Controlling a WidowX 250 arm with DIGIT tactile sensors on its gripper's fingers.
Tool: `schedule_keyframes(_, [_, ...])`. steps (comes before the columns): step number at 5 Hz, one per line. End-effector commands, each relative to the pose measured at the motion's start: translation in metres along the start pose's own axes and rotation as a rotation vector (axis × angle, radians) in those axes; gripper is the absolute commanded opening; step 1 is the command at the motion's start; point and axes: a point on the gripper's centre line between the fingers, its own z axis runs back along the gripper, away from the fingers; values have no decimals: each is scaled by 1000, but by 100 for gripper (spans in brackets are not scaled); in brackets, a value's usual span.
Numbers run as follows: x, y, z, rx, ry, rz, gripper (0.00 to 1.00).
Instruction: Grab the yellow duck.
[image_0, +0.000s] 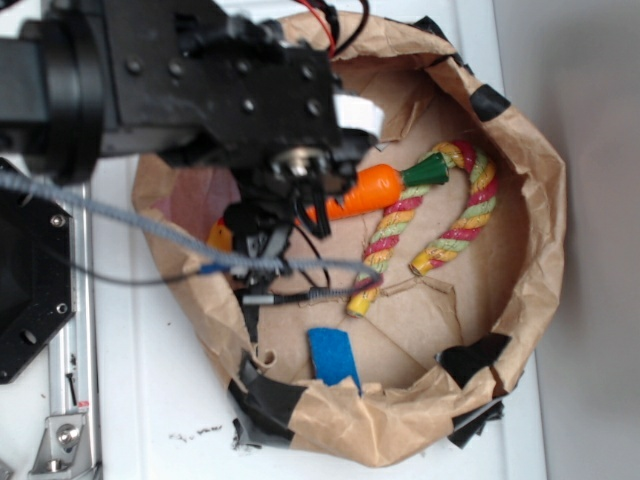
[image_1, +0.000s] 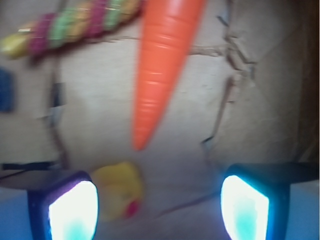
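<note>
**Duck's sitting off to the left pad, not centred yet**

Gripper (image_1: 159, 207) hangs low inside the paper-bag basket (image_0: 540, 200), jaws spread wide with nothing between them. The yellow duck (image_1: 117, 190) sits right beside the left pad, just below the toy carrot (image_1: 162, 65) tip. I'd guess a sideways nudge is needed before closing, otherwise the pad clips it.
</note>
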Motion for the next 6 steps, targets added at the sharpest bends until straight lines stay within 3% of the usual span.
schedule_keyframes(1, [-1, -26, -31, -60, 57, -116, 100])
schedule_keyframes(2, [-8, -58, -34, -153, 89, -190, 100])
schedule_keyframes(3, [-15, -84, -26, -171, 91, -246, 100])
schedule_keyframes(6, [-18, -82, -37, -156, 107, -227, 100])
